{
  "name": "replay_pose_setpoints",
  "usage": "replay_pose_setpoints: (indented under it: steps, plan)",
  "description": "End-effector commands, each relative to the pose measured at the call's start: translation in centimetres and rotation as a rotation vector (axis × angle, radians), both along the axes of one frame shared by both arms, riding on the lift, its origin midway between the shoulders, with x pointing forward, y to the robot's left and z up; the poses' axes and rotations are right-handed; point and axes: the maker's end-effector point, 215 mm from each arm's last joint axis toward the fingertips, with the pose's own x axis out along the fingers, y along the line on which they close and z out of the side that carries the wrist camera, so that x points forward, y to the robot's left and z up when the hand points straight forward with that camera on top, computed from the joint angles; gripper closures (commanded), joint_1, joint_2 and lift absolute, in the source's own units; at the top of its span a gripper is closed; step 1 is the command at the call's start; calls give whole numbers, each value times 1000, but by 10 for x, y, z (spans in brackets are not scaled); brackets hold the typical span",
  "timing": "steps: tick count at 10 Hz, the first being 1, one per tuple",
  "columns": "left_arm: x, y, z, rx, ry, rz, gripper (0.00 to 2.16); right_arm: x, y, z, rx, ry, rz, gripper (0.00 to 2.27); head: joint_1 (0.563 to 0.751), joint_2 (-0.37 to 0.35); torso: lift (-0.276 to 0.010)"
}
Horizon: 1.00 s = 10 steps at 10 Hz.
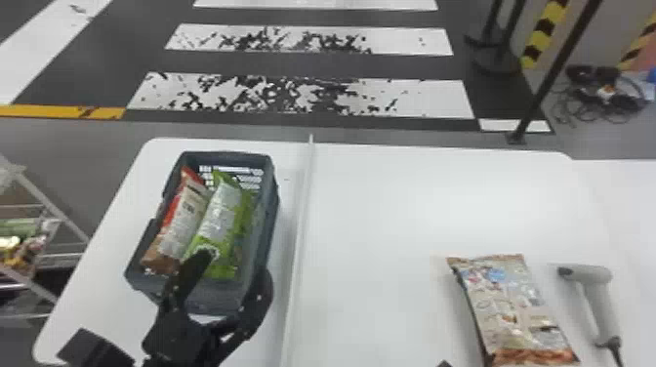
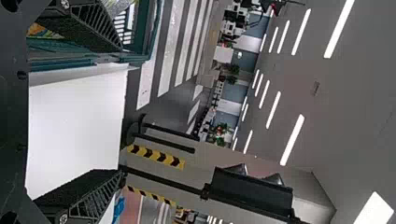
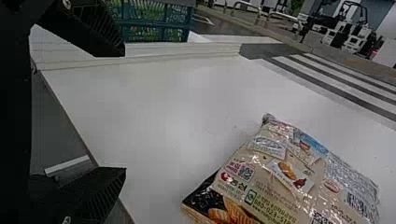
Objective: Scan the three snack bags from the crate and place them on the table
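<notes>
Here, we see the left gripper (image 1: 235, 273) with jaws widely spread, one finger over the green bag (image 1: 219, 219) in the crate (image 1: 271, 205); touching, we cannot tell. The right gripper (image 1: 444, 364) also has spread jaws. The red bag (image 1: 178, 224) is beside the green one; the beige bag (image 1: 512, 307) lies on the table (image 1: 371, 219) near the scanner (image 1: 593, 293).

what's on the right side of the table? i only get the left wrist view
Observer: A tan and silvery snack bag lies flat on the white table.

Operator: any scanner near it

Observer: Yes, a pale grey handheld scanner lies just right of that bag.

Operator: is the right gripper holding anything

Observer: No, the right wrist view shows the right gripper open with nothing between its fingers.
</notes>
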Motion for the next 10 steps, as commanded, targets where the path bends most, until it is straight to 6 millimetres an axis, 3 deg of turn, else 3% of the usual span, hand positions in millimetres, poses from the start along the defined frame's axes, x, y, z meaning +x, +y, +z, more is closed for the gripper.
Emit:
replay_pose_setpoints:
  steps: [1,2,4,5,6,7,8,10]
  plan:
    - [-1,1,-1,2,0,1,70,5,-7,14,41,-60,21,49,695,22,-37]
    - [-2,-1,-2,1,2,-3,70,19,-9,35,87,-146,73,49,695,19,-37]
    - [-3,-7,-3,5,2,-12,70,51,-41,52,-12,-259,107,113,695,0,-37]
    - [-4,-7,-4,7,5,-12,70,71,-59,59,-119,-324,125,353,695,-42,-37]
    - [-4,-6,-5,9,5,-12,70,91,-78,70,-251,-405,136,1089,695,-80,-37]
    - [-4,-4,-6,11,3,-9,70,101,-94,72,-337,-424,149,2074,695,-96,-37]
    - [-5,-3,-4,12,-3,-5,70,112,-108,77,-426,-450,157,2233,695,-131,-37]
    - [-4,-1,-3,14,-8,-2,70,122,-137,85,-628,-520,135,2236,695,-186,-37]
